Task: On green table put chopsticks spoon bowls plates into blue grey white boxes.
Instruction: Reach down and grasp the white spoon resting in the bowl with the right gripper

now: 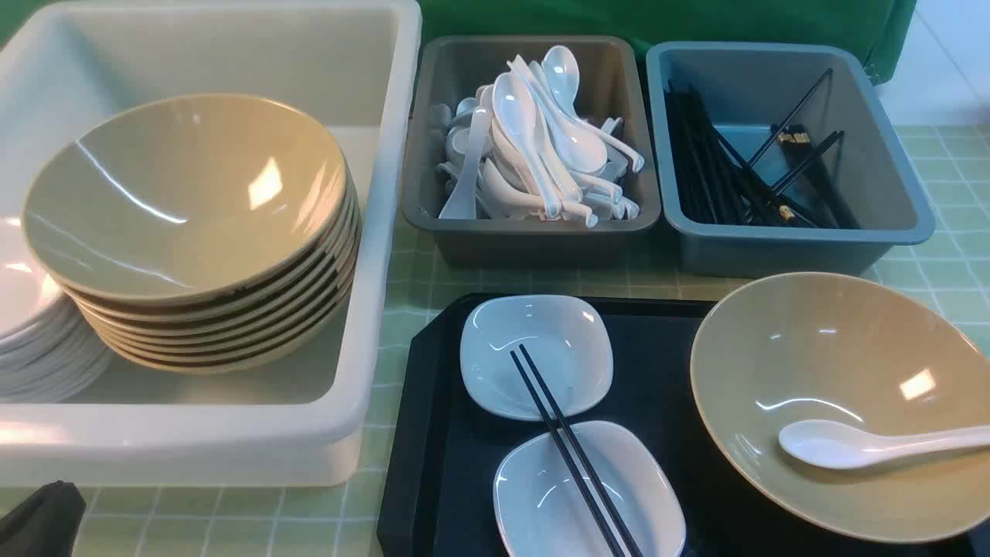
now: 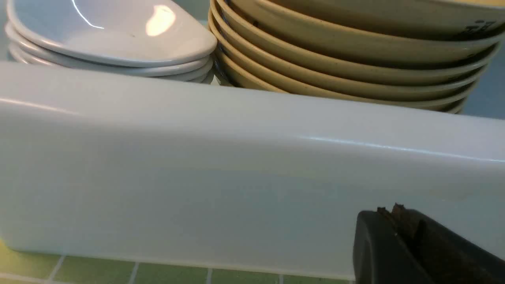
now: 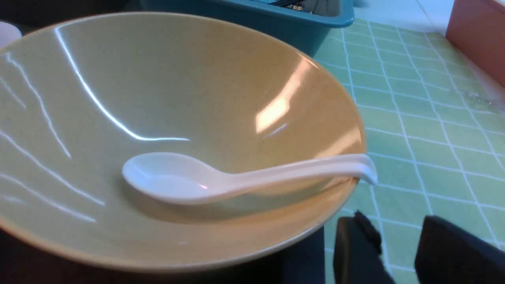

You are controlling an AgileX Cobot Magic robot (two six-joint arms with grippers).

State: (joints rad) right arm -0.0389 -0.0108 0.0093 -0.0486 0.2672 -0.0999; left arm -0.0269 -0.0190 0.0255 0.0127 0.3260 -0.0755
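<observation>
1. Front view, nearest left: the left gripper [image 2: 398,211], clenched, empty, beside the large white plastic box [image 1: 232,437].
2. Right gripper [image 3: 398,244]: released, empty, beside the wide beige bowl [image 1: 835,363] holding the glossy white soup spoon [image 1: 851,445].
3. Thin black chopsticks [image 1: 568,449] lie across two small white plates [image 1: 534,503] on a black tray [image 1: 418,433].
4. Far, on the green gridded table [image 1: 951,286]: a grey tub [image 1: 534,232] of spoons, a blue tub [image 1: 797,236] of chopsticks.

Pale green table [image 1: 951,271] cloth with white grid; on it a plain black tray [image 1: 421,433] carrying glossy white plates [image 1: 541,348], black chopsticks [image 1: 572,456] and a beige-olive bowl [image 1: 820,363] with white spoon [image 1: 851,445]. Behind the tray: dark grey box [image 1: 534,244], dull blue box [image 1: 773,255]; to its left, white box [image 1: 379,294] of beige-olive stacked bowls [image 1: 186,201], dark-rimmed. The sticks [image 1: 700,170] in the blue box appear gold-marked.
</observation>
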